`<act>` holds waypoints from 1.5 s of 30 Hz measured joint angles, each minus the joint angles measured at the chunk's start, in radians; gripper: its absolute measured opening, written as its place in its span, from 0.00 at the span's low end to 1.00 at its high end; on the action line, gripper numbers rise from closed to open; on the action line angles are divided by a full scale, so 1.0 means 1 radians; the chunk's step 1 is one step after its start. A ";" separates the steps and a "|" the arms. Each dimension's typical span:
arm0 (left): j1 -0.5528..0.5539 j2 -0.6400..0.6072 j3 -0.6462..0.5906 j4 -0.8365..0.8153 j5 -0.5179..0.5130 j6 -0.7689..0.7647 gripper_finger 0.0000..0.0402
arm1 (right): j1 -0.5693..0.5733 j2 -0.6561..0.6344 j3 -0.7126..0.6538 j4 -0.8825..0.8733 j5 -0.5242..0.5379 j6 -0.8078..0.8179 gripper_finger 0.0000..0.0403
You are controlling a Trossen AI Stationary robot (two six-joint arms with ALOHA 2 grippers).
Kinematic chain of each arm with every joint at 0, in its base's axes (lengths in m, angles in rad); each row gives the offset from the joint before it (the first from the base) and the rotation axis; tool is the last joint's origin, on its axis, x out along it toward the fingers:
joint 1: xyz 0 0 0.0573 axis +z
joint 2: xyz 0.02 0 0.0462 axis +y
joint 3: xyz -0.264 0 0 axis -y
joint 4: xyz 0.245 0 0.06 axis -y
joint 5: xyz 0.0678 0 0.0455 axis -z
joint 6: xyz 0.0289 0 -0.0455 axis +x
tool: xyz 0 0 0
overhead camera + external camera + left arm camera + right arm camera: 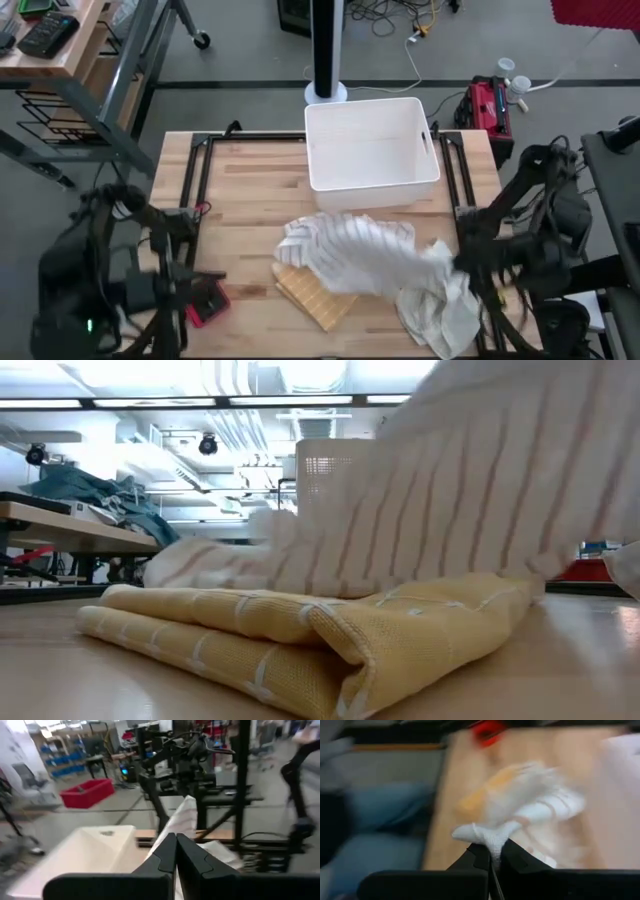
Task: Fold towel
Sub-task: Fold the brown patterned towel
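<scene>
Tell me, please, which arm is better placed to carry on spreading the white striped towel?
The right. Its gripper is shut on a corner of the white striped towel at the table's right edge. The left gripper is shut near the left edge, well away from the cloth.

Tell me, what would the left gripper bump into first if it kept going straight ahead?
Probably the striped white towel, which hangs just past the shut left gripper; depth is unclear.

The pale butcher-block wooden table top (240,215) looks smooth. The white striped cloth towel (365,255) is soft and crumpled. The folded yellow waffle-weave cloth (300,635) looks bumpy. The white plastic bin (370,150) at upper middle looks smooth and matt.
</scene>
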 joint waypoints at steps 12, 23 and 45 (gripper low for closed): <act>-0.037 0.250 -0.192 0.105 0.030 -0.229 0.00 | 0.087 0.223 -0.011 0.201 -0.079 -0.085 0.00; 0.152 0.300 -0.453 0.188 0.171 -0.495 0.00 | 0.086 0.342 -0.008 0.188 0.090 -0.033 0.00; 0.519 0.318 -0.927 1.250 0.865 0.260 0.31 | -0.026 0.381 -0.013 0.116 0.451 0.038 0.00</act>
